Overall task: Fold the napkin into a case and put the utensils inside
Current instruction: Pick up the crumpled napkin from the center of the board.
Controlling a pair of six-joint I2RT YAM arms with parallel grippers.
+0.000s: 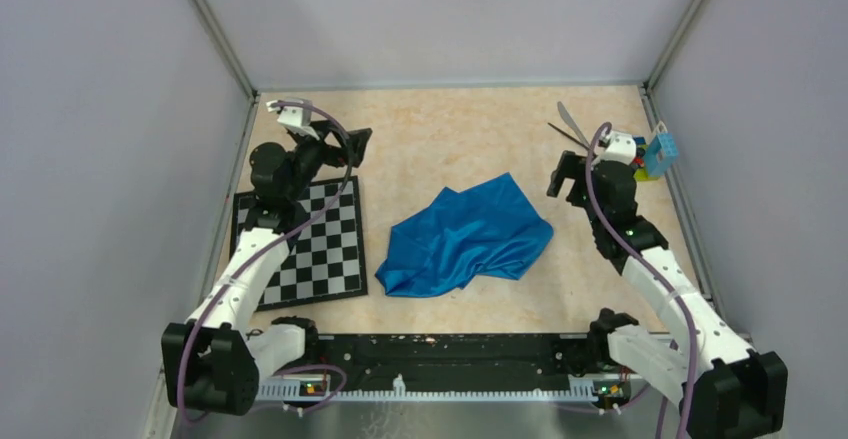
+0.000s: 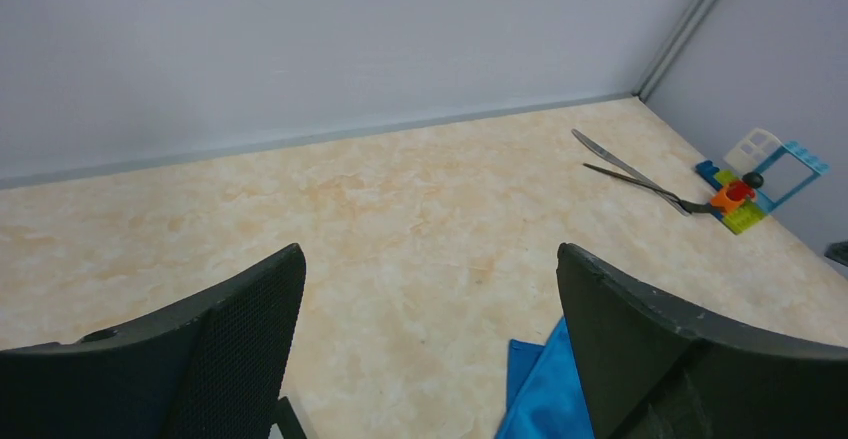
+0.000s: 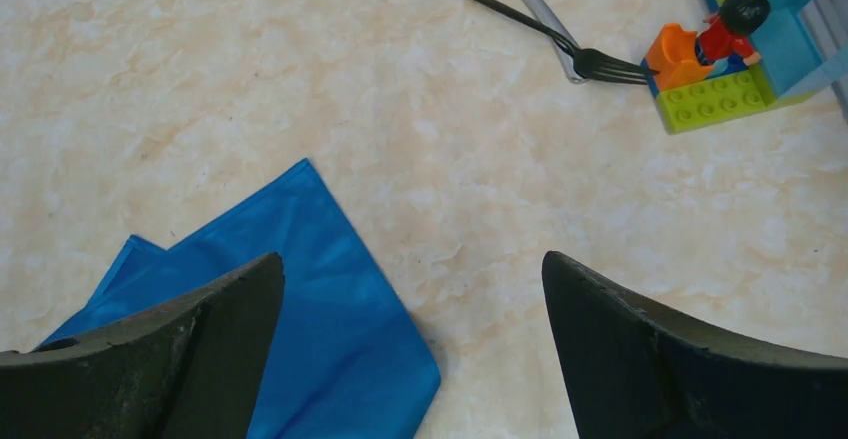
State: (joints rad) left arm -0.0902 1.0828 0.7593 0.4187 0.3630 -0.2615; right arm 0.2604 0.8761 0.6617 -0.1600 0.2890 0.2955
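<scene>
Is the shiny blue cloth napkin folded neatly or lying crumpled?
Crumpled: the shiny blue napkin lies in a wrinkled heap, with uneven overlapping corners.

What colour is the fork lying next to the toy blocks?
Black. The fork shows best in the right wrist view.

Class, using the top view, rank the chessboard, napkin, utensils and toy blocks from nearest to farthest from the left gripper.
1. Chessboard, left side, right by the left gripper.
2. Napkin, table centre.
3. Utensils, far right.
4. Toy blocks, against the right wall.
</scene>
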